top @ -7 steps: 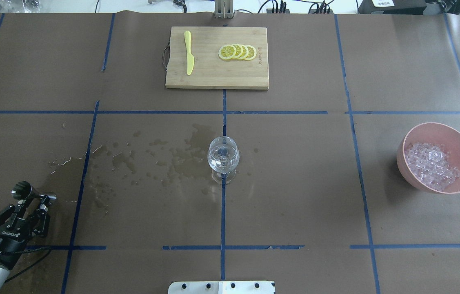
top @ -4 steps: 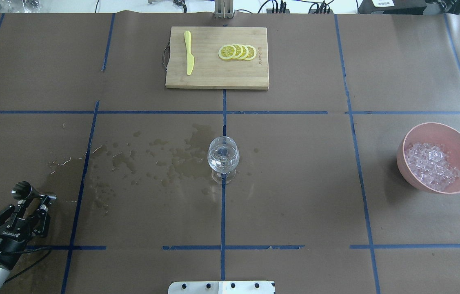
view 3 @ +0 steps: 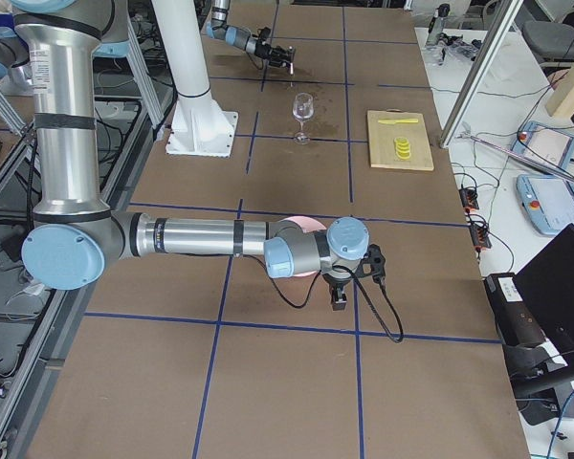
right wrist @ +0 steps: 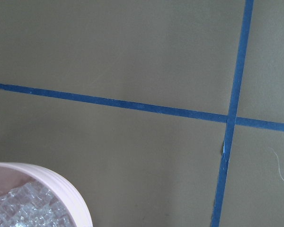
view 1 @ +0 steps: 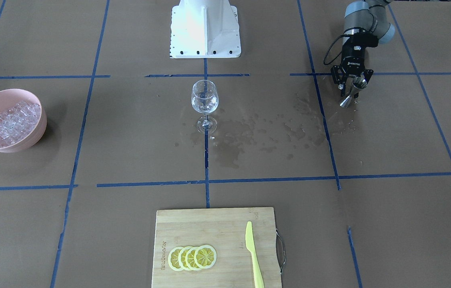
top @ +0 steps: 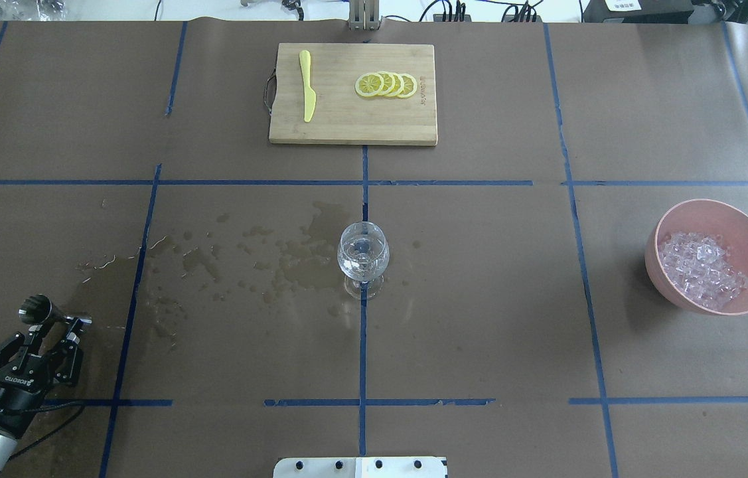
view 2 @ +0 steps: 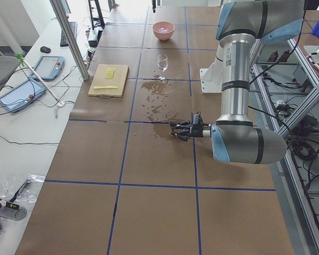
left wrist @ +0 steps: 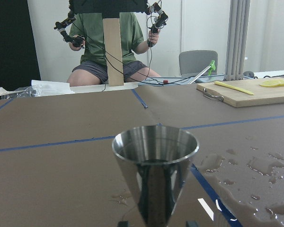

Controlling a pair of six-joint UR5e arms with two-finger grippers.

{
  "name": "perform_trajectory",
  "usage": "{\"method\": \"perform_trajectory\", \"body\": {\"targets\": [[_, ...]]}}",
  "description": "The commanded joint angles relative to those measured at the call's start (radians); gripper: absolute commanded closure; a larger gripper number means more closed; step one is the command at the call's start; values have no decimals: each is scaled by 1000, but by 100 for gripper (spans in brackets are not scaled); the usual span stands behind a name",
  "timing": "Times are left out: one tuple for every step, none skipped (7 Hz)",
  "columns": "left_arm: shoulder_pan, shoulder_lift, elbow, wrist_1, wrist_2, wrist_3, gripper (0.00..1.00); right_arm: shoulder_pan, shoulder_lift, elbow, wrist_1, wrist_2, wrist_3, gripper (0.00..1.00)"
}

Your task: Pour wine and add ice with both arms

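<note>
A wine glass (top: 362, 259) stands mid-table with a small measure of clear wine (view 1: 204, 106) in it. The ice (top: 702, 269) is heaped in a pink bowl (top: 654, 232) at the right. My left gripper (top: 58, 324) is low at the near left, open. Its fingertips (left wrist: 123, 222) stand either side of an upright steel jigger (left wrist: 155, 165), apart from it. The jigger also shows in the front-facing view (view 1: 351, 95). My right gripper (view 3: 339, 304) shows only in the two side views, near the bowl. It is open.
A wooden cutting board (top: 347, 126) at the far middle holds lemon slices (top: 387, 85) and a yellow knife (top: 308, 86). Dark wet stains (top: 281, 255) spread on the brown paper from the glass toward the jigger. The white pedestal (view 1: 205, 28) is at the near edge.
</note>
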Motion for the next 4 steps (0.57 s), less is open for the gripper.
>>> {"method": "perform_trajectory", "body": {"targets": [[0,0,1,-1,1,0,55,0,0,-1,0,0,-2,0],[0,0,-2,-1,2,0,59,0,0,-1,0,0,-2,0],[-2,-1,-10,-3,2,0,67,0,0,-1,0,0,-2,0],[-3,0,-10,-12,2,-2,96,0,0,-4,0,0,-3,0]]}}
